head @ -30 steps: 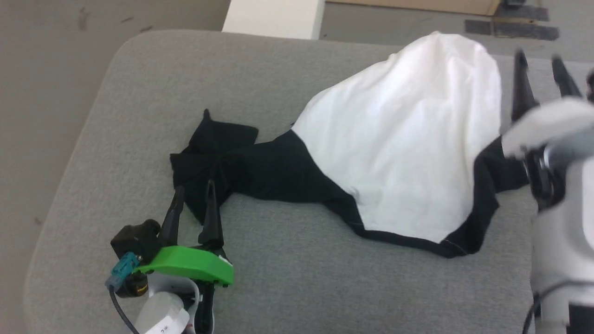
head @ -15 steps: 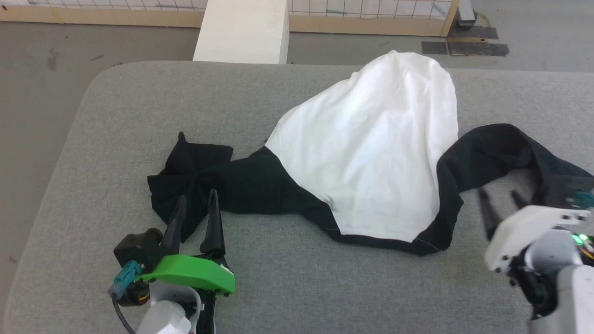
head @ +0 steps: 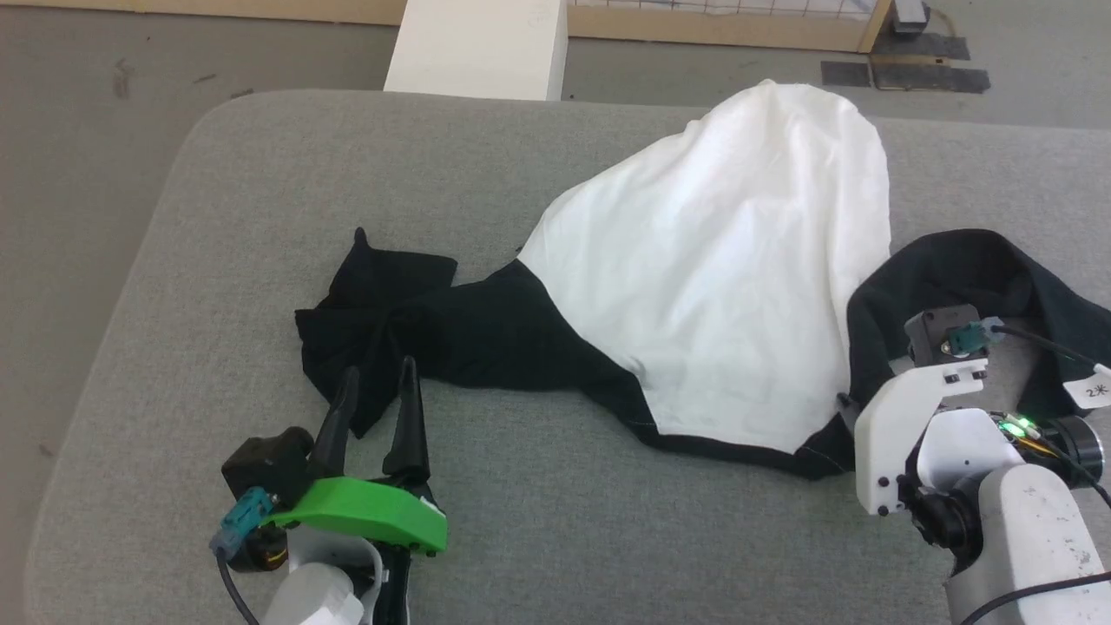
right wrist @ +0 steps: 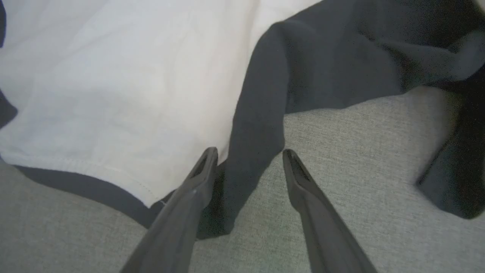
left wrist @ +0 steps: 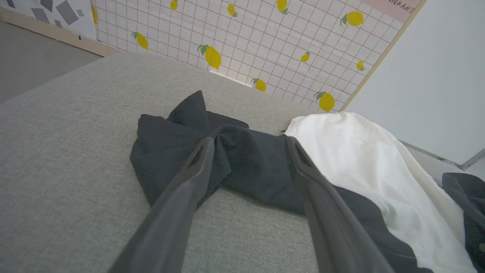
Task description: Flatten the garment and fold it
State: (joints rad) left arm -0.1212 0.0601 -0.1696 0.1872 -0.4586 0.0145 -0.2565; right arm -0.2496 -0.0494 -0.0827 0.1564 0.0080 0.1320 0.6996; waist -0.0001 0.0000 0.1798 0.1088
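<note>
The garment [head: 720, 286]: state its position.

Lying rumpled on the grey table [head: 260, 174], unfolded. The white body [head: 738, 260] is humped in the middle. The left sleeve [head: 391, 304] is bunched in a knot, and the right sleeve [head: 972, 269] curls loosely toward the table's right side.

Changes in the last second?

The head camera has shifted, so the cloth's apparent drift is discounted; I find no real displacement. The right gripper [right wrist: 250, 151] has come down from beside the white body's far right side to the near hem corner. Its fingers are spread with a black fold between them, nothing pinched. The left gripper [head: 379, 369] is unmoved at the bunched sleeve, fingers likewise parted.

Meaning for the task?

Flattening is not yet under way. I judge both arms placed to grip and draw the cloth out.
</note>
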